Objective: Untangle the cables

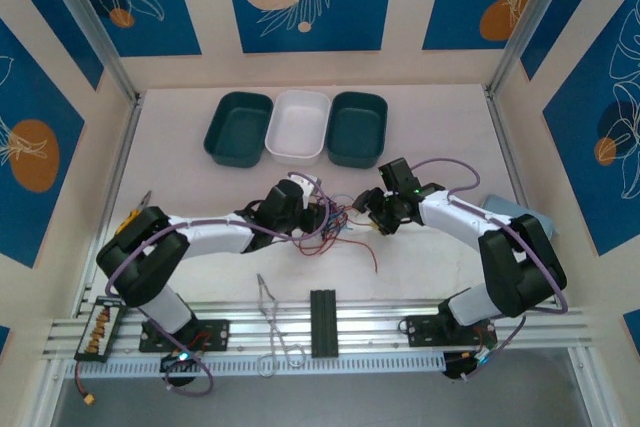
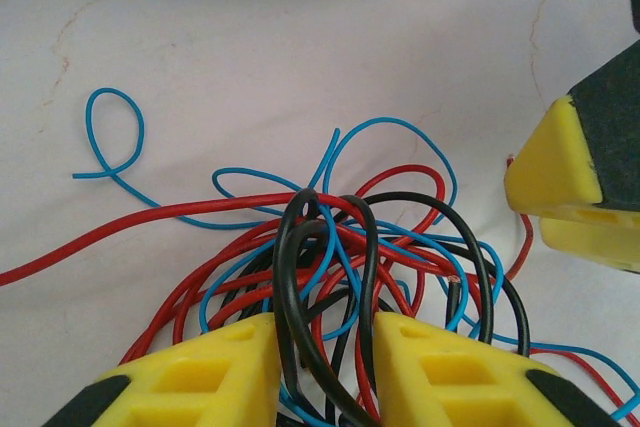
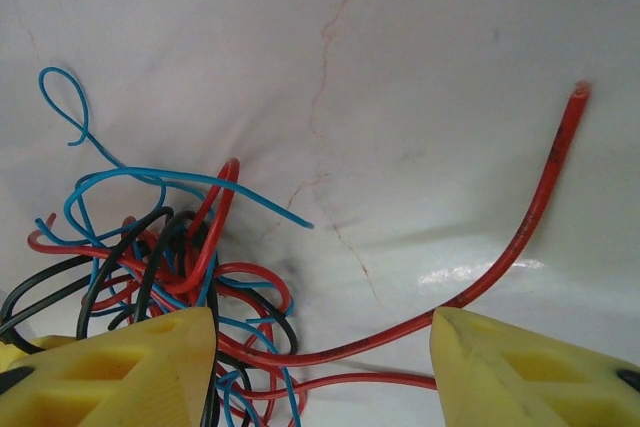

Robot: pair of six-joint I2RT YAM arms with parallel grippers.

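The cables (image 1: 335, 219) are a knot of thin red, black and blue wires on the white table between my two grippers. In the left wrist view the cables (image 2: 350, 247) bunch up in front of my left gripper (image 2: 322, 332), whose yellow fingers are shut on black loops and a few red and blue strands. My left gripper (image 1: 318, 215) sits at the knot's left side. My right gripper (image 1: 372, 215) is at its right side. From the right wrist, the right gripper (image 3: 320, 327) stands open, wide apart, with two loose red strands (image 3: 400, 347) running across the gap untouched.
Two teal trays (image 1: 238, 127) (image 1: 358, 129) flank a white tray (image 1: 298, 125) at the back of the table. A silvery wire loop (image 1: 270, 317) and a black block (image 1: 323, 322) lie on the front rail. One red strand (image 1: 372, 255) trails toward the front.
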